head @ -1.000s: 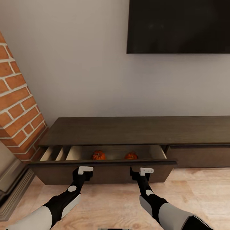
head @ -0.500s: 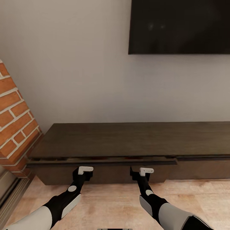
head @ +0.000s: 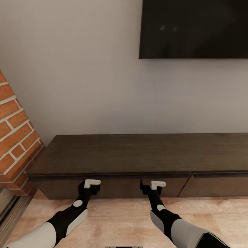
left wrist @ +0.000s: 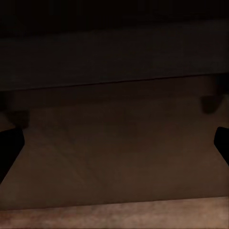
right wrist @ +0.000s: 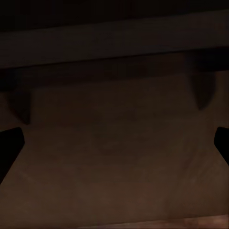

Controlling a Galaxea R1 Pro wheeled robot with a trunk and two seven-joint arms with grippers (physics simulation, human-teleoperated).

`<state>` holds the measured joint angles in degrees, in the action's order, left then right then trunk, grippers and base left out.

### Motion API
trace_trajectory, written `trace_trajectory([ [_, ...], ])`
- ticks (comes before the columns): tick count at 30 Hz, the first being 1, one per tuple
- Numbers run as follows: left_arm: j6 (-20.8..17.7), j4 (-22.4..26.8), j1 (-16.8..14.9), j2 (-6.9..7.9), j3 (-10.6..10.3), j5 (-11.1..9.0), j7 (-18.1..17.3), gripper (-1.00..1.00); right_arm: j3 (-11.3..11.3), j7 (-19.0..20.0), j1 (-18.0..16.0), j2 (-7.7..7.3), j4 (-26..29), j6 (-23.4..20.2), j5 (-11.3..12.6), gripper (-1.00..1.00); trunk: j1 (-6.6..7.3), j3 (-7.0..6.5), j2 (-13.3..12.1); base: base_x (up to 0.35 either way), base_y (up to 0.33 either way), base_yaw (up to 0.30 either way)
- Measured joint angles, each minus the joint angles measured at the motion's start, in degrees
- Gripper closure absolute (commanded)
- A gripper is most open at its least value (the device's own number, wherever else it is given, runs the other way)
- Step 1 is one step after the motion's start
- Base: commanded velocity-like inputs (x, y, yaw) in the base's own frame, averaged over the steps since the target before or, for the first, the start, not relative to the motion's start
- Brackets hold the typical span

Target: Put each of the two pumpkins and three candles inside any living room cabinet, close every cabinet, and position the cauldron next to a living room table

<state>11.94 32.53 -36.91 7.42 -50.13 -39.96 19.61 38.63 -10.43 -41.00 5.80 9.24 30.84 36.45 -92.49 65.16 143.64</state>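
Head view first: I have the cabinet [head: 137, 155] stretched across the lower middle of the frame, a long low dark-brown wood-grain unit with a flat top and wide handle-less drawer fronts, all sitting flush under the overhanging top edge, a thin seam between two fronts at lower right. It stands against the pale wall [head: 86, 86], with a dark TV screen [head: 194, 29] at upper right, a brick column [head: 15, 137] at the left edge and light wood floor [head: 120, 217] along the bottom. My left pincer [head: 91, 186] sits at lower centre-left, its tip right up against the drawer front just under the top edge; my right pincer [head: 153, 187] is at lower centre-right, likewise at the same front. Whether either actually touches the wood I cannot tell. On the left wrist view the dark fingertips [left wrist: 9, 148] stand wide apart at the frame's sides with only shadowed cabinet wood between; the right wrist view shows the same, fingertips [right wrist: 10, 145] spread, nothing held.
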Motion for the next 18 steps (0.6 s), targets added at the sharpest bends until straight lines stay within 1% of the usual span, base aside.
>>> trace_trajectory([
  [4, -0.01, -0.01, -0.01, -0.01, 0.00, 0.00, 0.01, -1.00, 0.00, 0.00, 0.00, 0.00, 0.00, 0.00, 0.00, -1.00, -0.01, 0.00, 0.00, -0.008, 0.000, 0.000],
  [6, 0.00, 0.01, -0.02, -0.01, -0.01, 0.12, 0.02, -1.00, 0.00, 0.00, 0.00, 0.00, 0.00, 0.00, 0.00, -1.00, -0.02, 0.00, 0.00, -0.172, 0.000, 0.000],
  [18, -0.05, 0.01, -0.01, -0.02, -0.09, 0.17, -0.03, -1.00, 0.00, 0.00, 0.00, -0.03, 0.03, -0.03, 0.00, -1.00, -0.04, 0.00, 0.00, -0.320, 0.000, 0.000],
])
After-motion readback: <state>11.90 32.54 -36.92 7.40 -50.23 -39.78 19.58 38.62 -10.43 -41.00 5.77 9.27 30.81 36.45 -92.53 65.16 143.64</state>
